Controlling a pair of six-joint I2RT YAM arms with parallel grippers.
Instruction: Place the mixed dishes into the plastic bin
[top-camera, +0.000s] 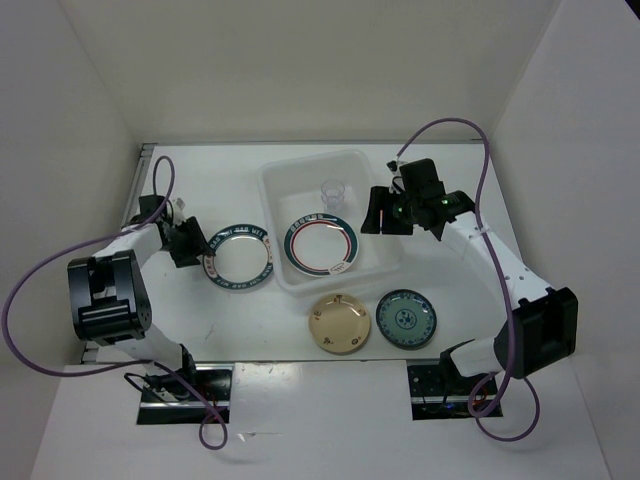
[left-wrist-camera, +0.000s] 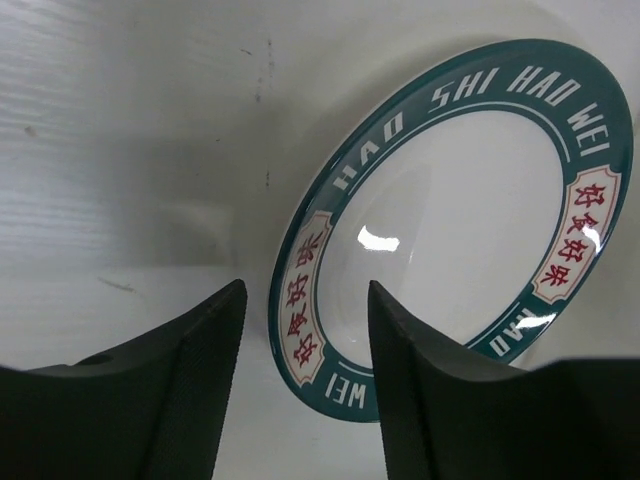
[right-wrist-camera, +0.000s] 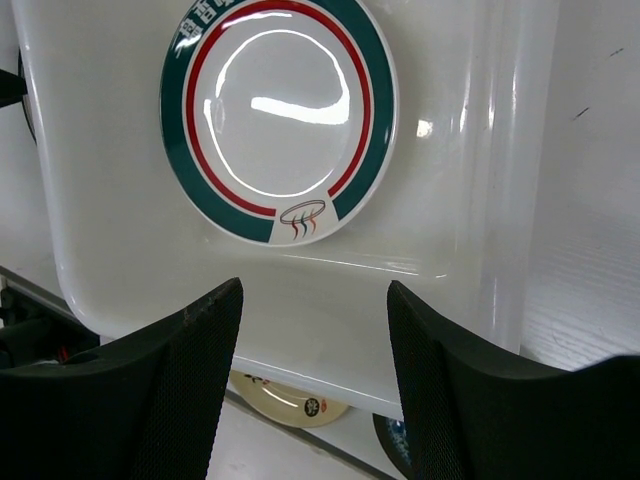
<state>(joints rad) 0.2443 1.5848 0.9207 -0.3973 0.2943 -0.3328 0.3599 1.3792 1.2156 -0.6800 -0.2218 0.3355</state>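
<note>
1. One risk: the left gripper (left-wrist-camera: 305, 385), jaws open at the rim of the lettered plate (left-wrist-camera: 450, 220) left of the plastic bin (top-camera: 285, 190), may pinch shallowly, and the glossy plate could slip.
2. The right gripper (right-wrist-camera: 315, 390), open above the bin, could block the drop.
3. Four plates: the red-ringed plate (right-wrist-camera: 280, 110) inside the bin; the lettered plate, cream plate (top-camera: 339, 323) and teal plate (top-camera: 406, 318) outside.
4. One clear cup (top-camera: 332, 192), inside the bin.

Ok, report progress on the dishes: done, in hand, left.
Done: the green-red rimmed plate and a clear cup sit in the bin. In hand: nothing gripped yet; the left gripper is open at the edge of the lettered plate, the right gripper open and empty over the bin. Left: that plate, the cream plate and the teal plate, all on the table.
</note>
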